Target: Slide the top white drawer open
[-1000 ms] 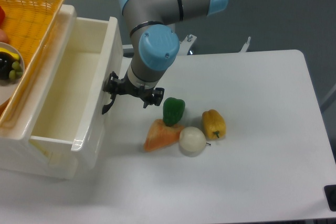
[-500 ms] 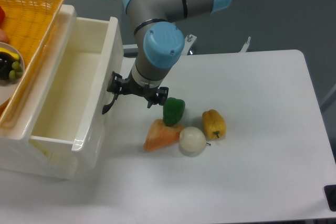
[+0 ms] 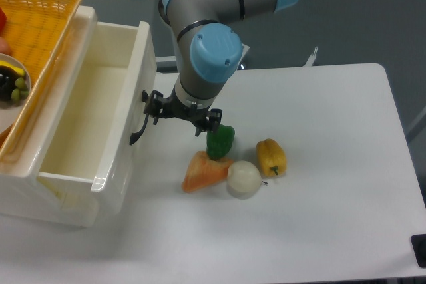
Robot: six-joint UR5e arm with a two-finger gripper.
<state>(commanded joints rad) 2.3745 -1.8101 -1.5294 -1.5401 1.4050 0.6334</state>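
Pincer [image 3: 184, 115] hangs with fingers apart at frame centre-left, just right of the pulled-out top white drawer [image 3: 93, 121] and its black handle [image 3: 138, 126].

We judge this a robotics lab set up as a mock kitchen. Beside the gripper [image 3: 184, 117] on a plain white table [image 3: 319, 184] lie toy foods: a green pepper [image 3: 220, 141], a yellow pepper [image 3: 271, 156], a white onion [image 3: 243, 178]. Further to its other side stands a cream cabinet [image 3: 40, 184] carrying a yellow basket [image 3: 40, 24]. Behind is bare grey wall.
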